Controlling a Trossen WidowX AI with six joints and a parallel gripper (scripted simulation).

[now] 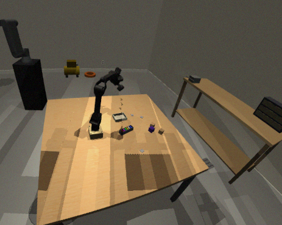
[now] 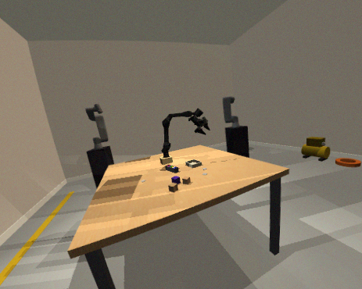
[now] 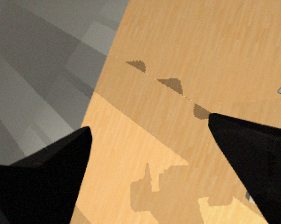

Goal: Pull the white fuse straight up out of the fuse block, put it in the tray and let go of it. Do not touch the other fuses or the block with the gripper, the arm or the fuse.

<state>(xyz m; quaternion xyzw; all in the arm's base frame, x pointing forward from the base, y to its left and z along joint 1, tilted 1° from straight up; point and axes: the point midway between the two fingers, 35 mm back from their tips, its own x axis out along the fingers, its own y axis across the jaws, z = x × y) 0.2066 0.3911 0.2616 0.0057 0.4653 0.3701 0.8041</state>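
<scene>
1. Gripper point(image 1: 120, 83) is parked high above the far part of the table point(image 1: 82, 182), jaws spread wide with nothing between them. In the wrist view we only see bare wood and the table's far edge between the two dark fingers, so we're nowhere near the target yet.

2. Fuse block point(image 1: 126, 129) sits on the table at roughly 3 o'clock from the arm base point(image 1: 95, 132) in the top view, with a row of coloured fuses in it. We honestly can't pick out the white fuse at this size; we assume it's at one end of that row.

3. Tray point(image 1: 119, 117) is just beyond the block, at about 12 o'clock from it. That makes for a short carry, which we guess is why it's set there.

4. Room to move: three small cubes point(image 1: 152, 129) lie at 3 o'clock of the block, well apart from it. The space above the block looks open, so we'd go straight down from overhead. The tight bit will be the neighbouring fuses.
</scene>
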